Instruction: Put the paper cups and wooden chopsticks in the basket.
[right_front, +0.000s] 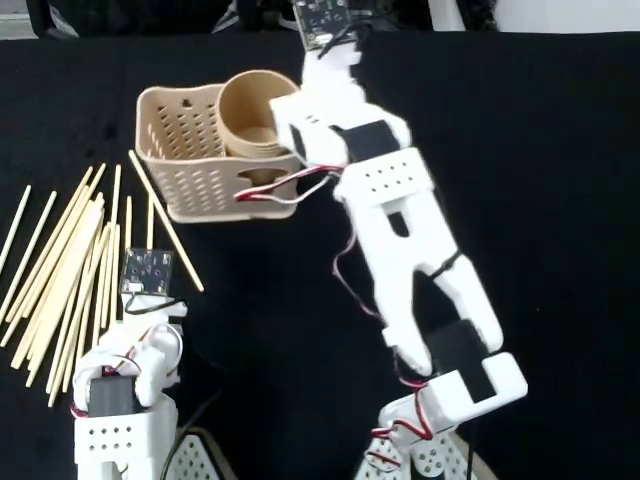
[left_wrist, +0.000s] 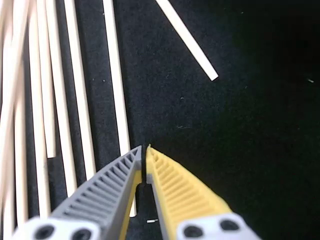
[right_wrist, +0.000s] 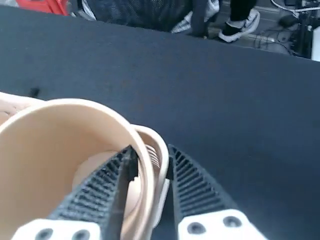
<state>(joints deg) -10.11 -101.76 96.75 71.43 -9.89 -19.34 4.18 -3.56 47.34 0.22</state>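
Observation:
A tan perforated basket (right_front: 185, 185) stands at the back left of the black table. A paper cup (right_front: 255, 105) sits in its right end, with more cups nested inside. My right gripper (right_wrist: 150, 150) is shut on that cup's rim (right_wrist: 75, 107), one finger inside and one outside. Several wooden chopsticks (right_front: 70, 260) lie scattered left of the basket, and one (right_front: 165, 220) lies slanted by the basket's front. My left gripper (left_wrist: 145, 150) is shut and holds nothing, hovering just above the cloth beside a chopstick (left_wrist: 115, 85).
The black cloth (right_front: 540, 150) covers the whole table. The right arm's white links (right_front: 410, 250) stretch across the middle toward the basket. Its red and white wires (right_front: 290, 195) hang near the basket's front corner. The left arm's base (right_front: 115, 410) is at the front left.

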